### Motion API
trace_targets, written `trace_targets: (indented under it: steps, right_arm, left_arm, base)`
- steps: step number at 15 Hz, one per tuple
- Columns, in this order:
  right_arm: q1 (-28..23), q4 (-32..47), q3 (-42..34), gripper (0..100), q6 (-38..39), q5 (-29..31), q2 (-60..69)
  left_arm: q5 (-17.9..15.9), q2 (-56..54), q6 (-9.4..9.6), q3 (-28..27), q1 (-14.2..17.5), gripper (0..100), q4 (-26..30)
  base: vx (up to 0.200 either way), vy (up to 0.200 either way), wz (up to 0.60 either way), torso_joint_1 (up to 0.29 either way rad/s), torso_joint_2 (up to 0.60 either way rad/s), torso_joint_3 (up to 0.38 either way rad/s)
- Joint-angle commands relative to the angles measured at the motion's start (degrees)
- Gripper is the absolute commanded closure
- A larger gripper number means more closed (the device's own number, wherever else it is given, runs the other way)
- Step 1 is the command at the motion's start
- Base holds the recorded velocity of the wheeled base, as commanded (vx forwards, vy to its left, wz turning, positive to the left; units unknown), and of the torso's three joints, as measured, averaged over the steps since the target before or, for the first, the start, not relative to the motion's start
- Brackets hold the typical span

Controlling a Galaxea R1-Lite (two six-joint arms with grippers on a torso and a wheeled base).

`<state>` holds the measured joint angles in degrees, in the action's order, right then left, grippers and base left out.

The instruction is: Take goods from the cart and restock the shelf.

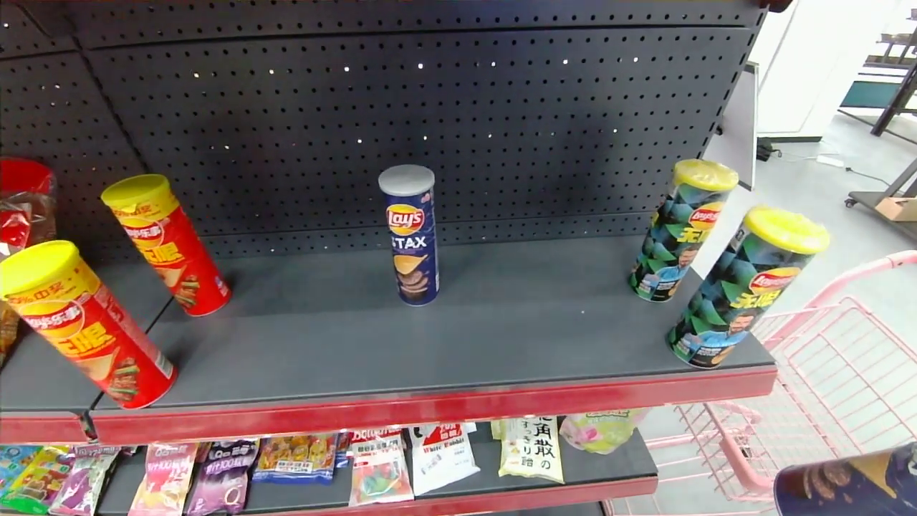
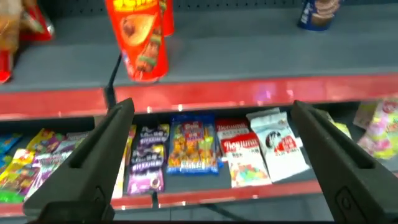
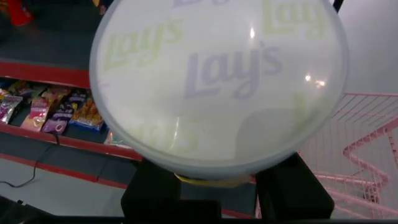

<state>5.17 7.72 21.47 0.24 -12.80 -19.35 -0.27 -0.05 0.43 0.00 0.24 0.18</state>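
1. Left gripper (image 2: pixel 211 109): you have it out in front of the shelving, facing the red front edge of the upper shelf (image 1: pixel 501 337) and the row below. Its two dark fingers (image 2: pixel 93 168) are spread wide apart with nothing between them.
2. Right gripper (image 3: pixel 217 193): it is clamped on a blue chip can (image 1: pixel 852 484). The dark fingers flank the can's body just under its pale lid (image 3: pixel 217 81), which faces the wrist camera.
3. Blue chip can, location: you are holding it in the air low on the robot's right, just beside the pink cart (image 1: pixel 852 276) and well apart from the upper shelf.
4. Upper shelf, contents, all standing on end:
   - two red cans with yellow lids at the left end, one at the back (image 1: pixel 168 244) and one at the front edge (image 1: pixel 82 322);
   - one grey-lidded can (image 1: pixel 410 236), blue, alone in the middle near the back panel;
   - two green cans with yellow lids at the right end, one at the back (image 1: pixel 680 229) and one at the front corner (image 1: pixel 749 287).
5. Lower shelf (image 1: pixel 616 466), contents: a row of snack bags (image 1: pixel 380 466) lying side by side along the front.
6. Pink cart: a wire basket to the right of the shelving, below the upper shelf's right end. You cannot tell its contents from here.
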Motion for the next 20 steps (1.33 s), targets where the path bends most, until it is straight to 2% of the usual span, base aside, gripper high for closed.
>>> trace_targets:
  steps: [1, 8, 16, 18, 20]
  right_arm:
    - [0.02, 0.02, -0.02, 100, 0.02, -0.21, 0.1]
    - [0.1, -0.07, 0.68, 100, -1.65, -8.12, -2.8]
    - [2.48, -0.07, 0.42, 100, -2.09, -8.03, -3.77]
    - [2.48, -0.07, 0.33, 100, -2.09, -8.03, -4.03]
    - [2.48, -0.07, 0.15, 100, -2.09, -7.94, -4.12]
  left_arm:
    - [0.0, 0.05, 0.01, 0.0, 0.02, 0, -0.01]
    - [0.0, 0.05, 0.01, 0.0, 0.02, 0, -0.01]
    - [-0.08, 0.05, -0.08, 0.0, 0.02, 0, -0.01]
    - [-0.08, 0.05, -0.08, 0.0, 0.02, 0, -0.01]
    - [-0.08, 0.05, 0.01, 0.0, 0.02, 0, -0.01]
  base:
    - [0.2, 0.0, 0.0, 0.007, 0.0, 0.012]
    - [0.0, 0.0, 0.0, 0.0, 0.0, 0.0]
    - [0.0, 0.0, 0.0, 0.0, 0.0, 0.0]
    - [0.0, 0.2, 0.0, 0.0, 0.0, -0.002]
    - [0.0, 0.0, 0.0, 0.0, 0.0, 0.0]
